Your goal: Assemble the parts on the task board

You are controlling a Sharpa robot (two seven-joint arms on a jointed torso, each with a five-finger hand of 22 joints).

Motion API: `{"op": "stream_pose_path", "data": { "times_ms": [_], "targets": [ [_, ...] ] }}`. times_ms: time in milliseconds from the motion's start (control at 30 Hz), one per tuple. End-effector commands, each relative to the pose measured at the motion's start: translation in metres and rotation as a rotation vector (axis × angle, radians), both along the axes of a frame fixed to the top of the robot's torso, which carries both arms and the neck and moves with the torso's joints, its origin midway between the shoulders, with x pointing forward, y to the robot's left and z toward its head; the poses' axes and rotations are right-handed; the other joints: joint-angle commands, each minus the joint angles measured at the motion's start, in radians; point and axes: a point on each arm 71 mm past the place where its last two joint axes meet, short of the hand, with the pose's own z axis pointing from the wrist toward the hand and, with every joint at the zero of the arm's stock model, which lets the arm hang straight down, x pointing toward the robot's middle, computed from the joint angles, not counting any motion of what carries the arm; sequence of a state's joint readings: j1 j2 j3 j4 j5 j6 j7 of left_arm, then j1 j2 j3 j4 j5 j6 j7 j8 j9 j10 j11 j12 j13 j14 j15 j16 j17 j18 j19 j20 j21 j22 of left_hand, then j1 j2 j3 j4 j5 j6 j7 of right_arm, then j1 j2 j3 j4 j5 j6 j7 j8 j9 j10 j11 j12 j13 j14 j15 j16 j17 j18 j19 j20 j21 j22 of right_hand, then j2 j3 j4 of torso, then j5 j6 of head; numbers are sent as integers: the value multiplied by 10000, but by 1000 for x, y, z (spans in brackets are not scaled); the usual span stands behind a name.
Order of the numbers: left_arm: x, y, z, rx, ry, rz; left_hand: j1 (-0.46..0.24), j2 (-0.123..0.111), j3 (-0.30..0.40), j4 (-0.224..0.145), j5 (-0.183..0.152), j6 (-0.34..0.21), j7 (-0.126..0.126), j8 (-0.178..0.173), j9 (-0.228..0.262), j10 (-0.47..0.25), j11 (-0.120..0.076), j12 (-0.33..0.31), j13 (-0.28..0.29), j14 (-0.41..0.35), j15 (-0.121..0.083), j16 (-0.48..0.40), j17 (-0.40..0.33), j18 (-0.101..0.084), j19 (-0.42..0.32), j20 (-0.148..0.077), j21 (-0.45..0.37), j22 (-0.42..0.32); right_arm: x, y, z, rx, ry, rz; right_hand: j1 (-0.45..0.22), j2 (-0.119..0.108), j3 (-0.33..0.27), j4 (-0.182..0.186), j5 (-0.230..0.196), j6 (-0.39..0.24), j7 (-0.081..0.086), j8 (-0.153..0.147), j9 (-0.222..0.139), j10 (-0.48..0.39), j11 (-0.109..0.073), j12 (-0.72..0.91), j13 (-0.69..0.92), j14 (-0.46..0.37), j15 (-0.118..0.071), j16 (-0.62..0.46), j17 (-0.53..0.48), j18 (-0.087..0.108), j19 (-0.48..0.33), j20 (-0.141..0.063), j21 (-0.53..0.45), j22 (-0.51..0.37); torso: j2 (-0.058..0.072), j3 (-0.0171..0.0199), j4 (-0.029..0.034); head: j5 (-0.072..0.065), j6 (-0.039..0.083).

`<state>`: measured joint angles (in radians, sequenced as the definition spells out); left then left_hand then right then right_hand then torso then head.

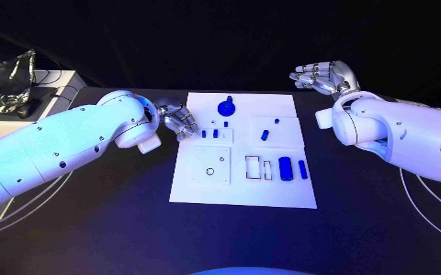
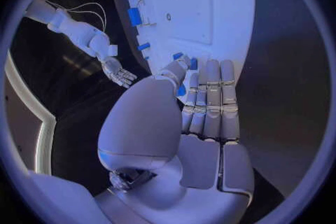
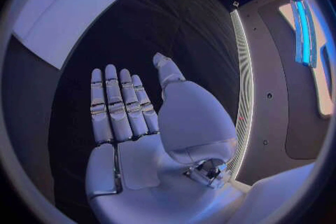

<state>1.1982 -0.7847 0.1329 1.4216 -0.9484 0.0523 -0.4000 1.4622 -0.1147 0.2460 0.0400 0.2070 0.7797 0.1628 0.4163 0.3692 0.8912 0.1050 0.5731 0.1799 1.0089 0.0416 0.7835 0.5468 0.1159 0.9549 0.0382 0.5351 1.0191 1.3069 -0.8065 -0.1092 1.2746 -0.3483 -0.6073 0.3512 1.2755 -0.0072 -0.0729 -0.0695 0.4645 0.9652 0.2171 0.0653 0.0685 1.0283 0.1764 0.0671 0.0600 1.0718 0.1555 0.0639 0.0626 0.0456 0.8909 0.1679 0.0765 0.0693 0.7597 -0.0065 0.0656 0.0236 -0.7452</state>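
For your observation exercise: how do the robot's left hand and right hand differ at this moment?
The left hand reaches the task board's left edge, by small blue parts; the right hand is off the board, past its far right corner. In the wrist views, the left fingers lie over the board, the right fingers over black cloth. Both hold nothing.

One task board (image 1: 243, 192), about eight blue parts (image 1: 285, 168), two robot hands (image 1: 180, 121)
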Motion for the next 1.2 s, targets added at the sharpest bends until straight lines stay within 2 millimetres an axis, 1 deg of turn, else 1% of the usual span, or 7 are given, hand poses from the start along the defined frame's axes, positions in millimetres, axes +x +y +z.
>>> {"op": "stream_pose_path", "data": {
  "times_ms": [33, 167, 333, 567, 667, 967, 1200],
  "targets": [
    [4, -13, 17, -2007, -1846, -764, 187, 37, 230, -291, -73, 225, -51, -496, -940, 344, 107, -915, -903, 169, 70, -698, -793, 9, -45, 77, -359, -255, 0, 1, 0, -7, -82, 180, 60, 99, 23, -89, 45, -49, -30, -34, 8, -57, -30, -14, -16, -61, -6, -34, -16, -38, 23, -26, -6, 2, 5, -2, -13, -1, 44],
    [6, -23, 30, -2696, -3599, -1263, 302, 150, 150, -540, -104, 1090, -129, -726, -1703, 1010, -8, -1411, -1189, 583, -65, -970, -1268, 95, 158, -7, -326, -201, 1, 2, 0, 69, -28, 199, 130, 183, 134, -153, 29, -41, -34, -35, 5, -50, -36, -16, -16, -57, -11, -35, -17, -22, 57, -29, -7, 0, 33, 18, -44, 15, 97],
    [10, -34, 35, -2462, -4647, -1646, 209, 265, -202, -548, -95, 1922, -247, -1682, -2950, 1662, -77, -2561, -1180, 945, -93, -1317, -1669, 49, 470, -46, -688, -495, 1, 3, -1, 121, 16, 240, 87, 191, 296, -228, 25, -38, -37, -34, 3, -43, -38, -15, -16, -53, -12, -34, -16, -14, 71, -24, -25, -2, 34, 33, -50, -11, 165],
    [16, -55, 26, -1174, -5397, -2309, 104, 176, -618, -236, -110, 1980, -207, -2129, -3031, 1673, 20, -3393, -1180, 1222, -117, -658, -1307, 116, 1030, -111, -635, -513, 1, 6, -1, 161, 38, 328, 20, 149, 402, -281, 36, -37, -36, -35, 3, -45, -36, -16, -16, -53, -11, -34, -16, 2, 105, -31, -20, 1, 44, 9, -33, -65, 181],
    [18, -66, 19, -545, -5703, -2660, 137, 89, -626, -52, -98, 2126, -254, -2401, -3024, 1895, -41, -3670, -1193, 1179, -224, 696, -467, 167, 1297, -249, 147, 248, 1, 8, -1, 172, 33, 376, 20, 149, 402, -281, 36, -37, -36, -35, 3, -45, -36, -16, -16, -53, -11, -34, -16, 2, 105, -31, -20, 1, 53, 11, -55, -57, 183],
    [21, -79, 9, 686, -6310, -3469, 132, -108, -605, 41, -93, 2722, -635, -2830, -3000, 2264, -248, -3700, -1175, 1809, -347, 2239, -68, 330, 1550, -296, 1187, 1284, 0, 11, -1, 261, 108, 489, 16, 145, 413, -288, 48, -31, -37, -35, 3, -34, -37, -16, -16, -42, -13, -34, -16, 12, 122, -30, -20, -1, 67, 1, -65, -56, 192],
    [24, -84, 2, 1322, -6403, -3607, 58, -146, -434, 25, -91, 3132, -710, -3453, -2980, 2352, -230, -3843, -1165, 1826, -356, 2974, -128, 476, 1462, -287, 1842, 1991, 0, 13, -1, 277, 113, 533, -3, 142, 411, -282, 59, -33, -35, -34, 3, -38, -37, -17, -17, -43, -14, -35, -17, 18, 130, -28, -22, -1, 78, -16, -67, -76, 185]
  ]
}}
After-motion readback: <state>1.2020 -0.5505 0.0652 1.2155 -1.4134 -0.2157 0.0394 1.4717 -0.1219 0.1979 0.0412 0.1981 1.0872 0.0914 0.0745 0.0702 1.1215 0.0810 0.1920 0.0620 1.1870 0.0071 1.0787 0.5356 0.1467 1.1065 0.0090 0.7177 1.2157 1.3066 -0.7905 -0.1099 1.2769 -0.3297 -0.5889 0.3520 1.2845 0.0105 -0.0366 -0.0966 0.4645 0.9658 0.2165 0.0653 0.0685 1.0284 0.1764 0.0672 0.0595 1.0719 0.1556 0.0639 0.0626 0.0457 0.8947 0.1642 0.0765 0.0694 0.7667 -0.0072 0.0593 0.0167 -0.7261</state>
